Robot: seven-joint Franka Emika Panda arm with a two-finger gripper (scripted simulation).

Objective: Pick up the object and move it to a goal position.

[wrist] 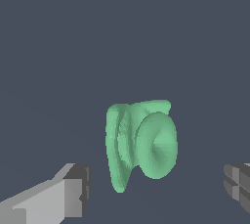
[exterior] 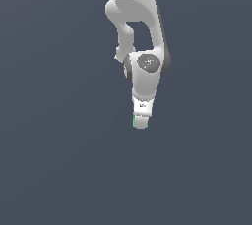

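Wrist view shows the object, a small bright green blocky piece with ridged sides and a round, ring-like recess on the face turned toward the camera. It sits on the flat dark grey floor, in the gap between the two fingers, touching neither. The gripper is spread wide: one grey finger shows at one side of the piece and the tip of the other at the far edge, each well apart from the green body.

In the exterior view the arm reaches down over the floor, and only a thin green sliver of the piece peeks out beside the white hand, so the gripper hangs directly above it.

The piece looks rigid and light, a moulded solid that should not give under the pads. Its curved flange and ribbed flank seem poor seats; the flatter outer sides of the square body are probably the better hold, with the fingers closing across its narrow width. Being smooth, it may slip or twist if pinched off-centre. No goal marker is visible in either view.
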